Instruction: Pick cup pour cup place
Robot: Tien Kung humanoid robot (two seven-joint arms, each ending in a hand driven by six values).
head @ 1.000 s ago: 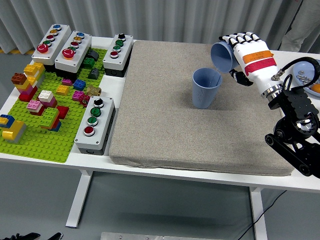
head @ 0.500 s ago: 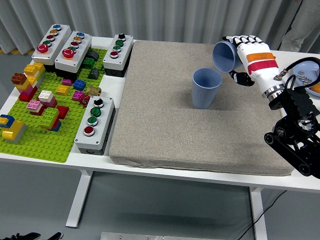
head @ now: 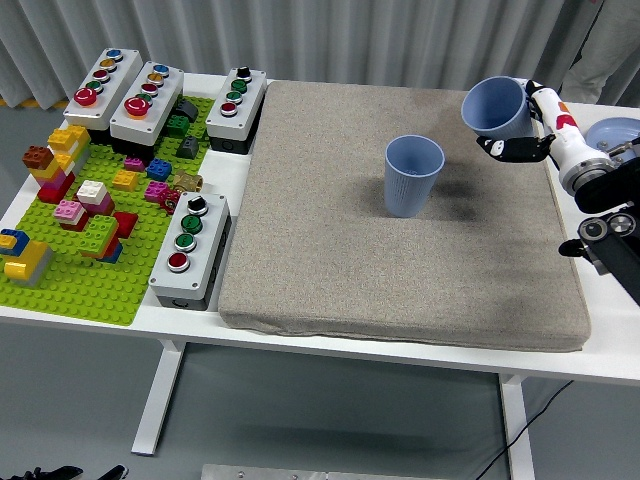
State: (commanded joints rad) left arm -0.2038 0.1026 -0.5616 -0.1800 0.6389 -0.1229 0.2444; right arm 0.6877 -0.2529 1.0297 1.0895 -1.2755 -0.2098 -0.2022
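A blue cup (head: 412, 175) stands upright on the grey mat (head: 330, 260), right of centre. My right hand (head: 522, 128) is shut on a second blue cup (head: 495, 107) and holds it in the air to the right of the standing cup, its mouth facing up and left, still tilted. The held cup is clear of the standing one. The left arm is out of view but for a bit of the hand at the bottom left edge.
A green baseplate (head: 70, 280) with several loose bricks lies at the left. Grey button boxes (head: 190, 240) stand along its right and far sides. A light blue bowl (head: 610, 135) sits at the far right edge, behind my right arm.
My right hand has pulled the held cup away to the right from above the standing cup and turned it from tipped down back towards upright.
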